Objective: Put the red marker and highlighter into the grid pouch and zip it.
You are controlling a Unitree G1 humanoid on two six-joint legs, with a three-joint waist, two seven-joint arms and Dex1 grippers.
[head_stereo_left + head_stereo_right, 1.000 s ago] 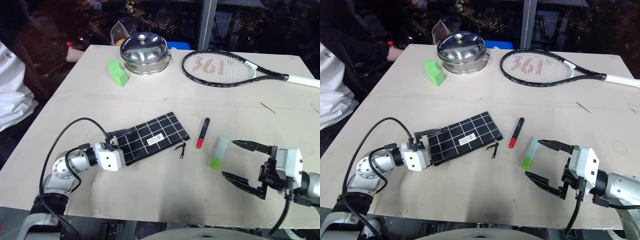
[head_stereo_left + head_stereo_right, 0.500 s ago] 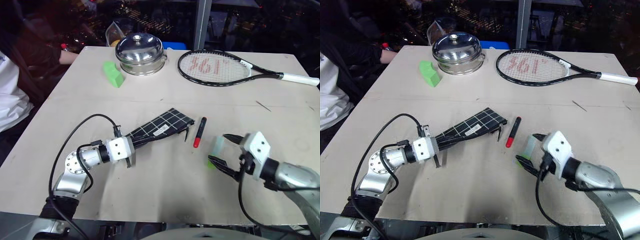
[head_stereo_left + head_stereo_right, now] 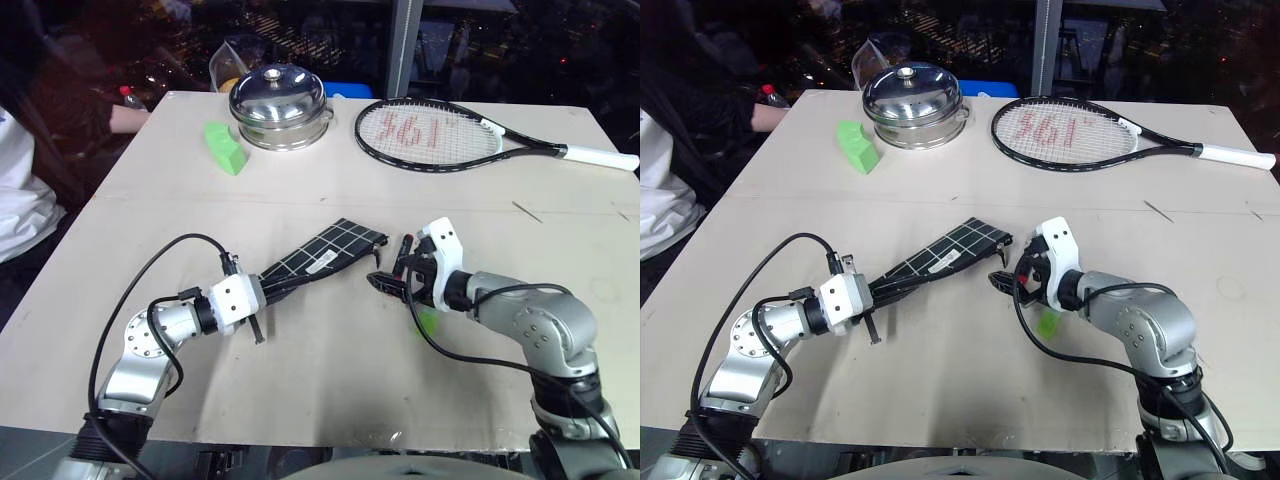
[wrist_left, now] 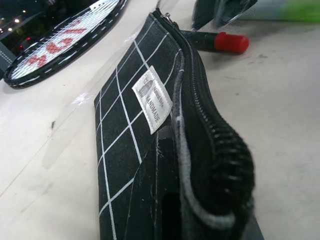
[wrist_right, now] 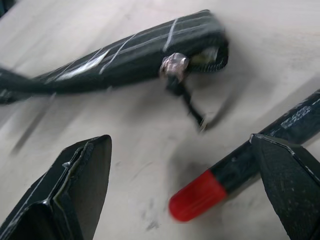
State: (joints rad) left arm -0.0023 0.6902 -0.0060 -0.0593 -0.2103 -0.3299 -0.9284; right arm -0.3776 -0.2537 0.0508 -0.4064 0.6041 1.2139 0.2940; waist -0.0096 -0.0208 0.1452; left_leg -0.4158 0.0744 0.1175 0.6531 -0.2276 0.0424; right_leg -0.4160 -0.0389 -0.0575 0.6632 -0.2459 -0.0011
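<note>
Left wrist view: grid pouch [image 4: 145, 145] zipped, red marker [image 4: 215, 41] outside.

**Colours and patterns on the surface**

The grid pouch [image 3: 322, 256], clamped in the left gripper [image 3: 262, 292], is black fabric crossed by thin white lines, with a small white label printed in dark letters and a black zipper with a silver-coloured slider. Between the spread black fingers [image 5: 82, 172] of the right gripper [image 3: 393, 275], the red marker [image 5: 240, 170] shows a black barrel with pale lettering and a bright red cap. Just beside that gripper, the highlighter [image 3: 428, 321] shows bright green. Well beyond both grippers lie a light green block [image 3: 225, 147], a shiny steel pot [image 3: 278, 105] and a black-framed racket [image 3: 440, 132] with white strings marked in red and a white handle. The surface [image 3: 330, 370] is pale beige.
</note>
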